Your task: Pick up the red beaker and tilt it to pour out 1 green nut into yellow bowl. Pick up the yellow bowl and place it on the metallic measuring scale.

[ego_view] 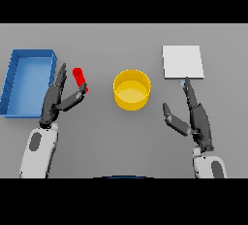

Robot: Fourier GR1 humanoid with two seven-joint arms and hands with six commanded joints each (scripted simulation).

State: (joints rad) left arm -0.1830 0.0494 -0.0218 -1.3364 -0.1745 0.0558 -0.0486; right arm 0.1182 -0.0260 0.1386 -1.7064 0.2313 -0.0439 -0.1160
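Grey worktop: I see left hand open beside red beaker, ungrasped; yellow bowl centre, off scale; right hand open. Both steps remain.

A single head view looked steeply down on the grey tabletop from the robot's side, facing away from it. It stood far enough back to take in both forearms rising from the near edge, while the tabletop filled the whole view and no far edge showed.
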